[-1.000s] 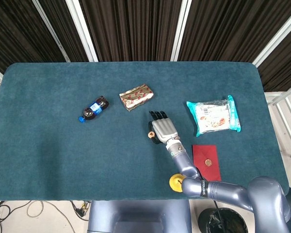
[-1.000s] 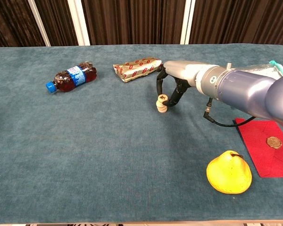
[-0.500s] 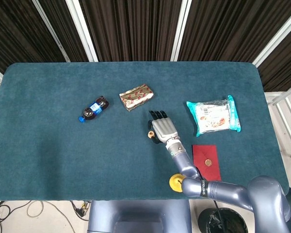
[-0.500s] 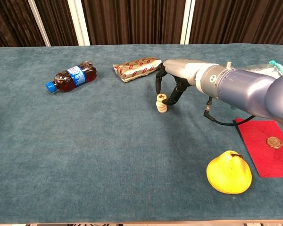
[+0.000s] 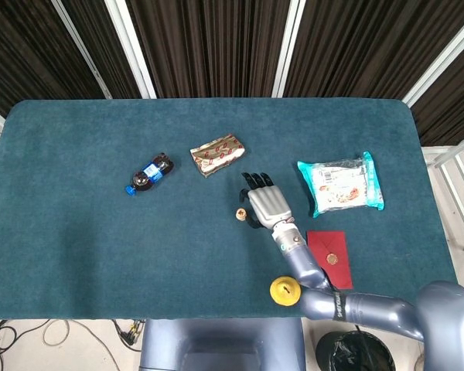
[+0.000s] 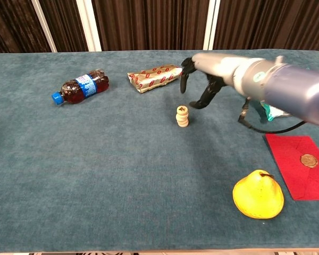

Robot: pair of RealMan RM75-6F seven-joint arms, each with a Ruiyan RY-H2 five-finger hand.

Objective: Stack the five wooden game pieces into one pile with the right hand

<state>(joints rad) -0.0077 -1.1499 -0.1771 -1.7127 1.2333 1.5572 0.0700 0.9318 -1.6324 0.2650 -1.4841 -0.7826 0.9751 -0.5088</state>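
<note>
The right hand [image 6: 198, 85] hung empty, fingers apart — just beside the pile [image 6: 182, 117], not touching it; left hand unseen.

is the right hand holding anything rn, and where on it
Nothing is held. The right hand is open, lifted clear above and to the right of the pile of wooden pieces.

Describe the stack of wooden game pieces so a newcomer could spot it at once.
Start at the teal table and find the gold snack wrapper near its middle. Just nearer the robot stands a short pile of pale wooden discs, beside the raised right hand. It is the only upright stack.
</note>
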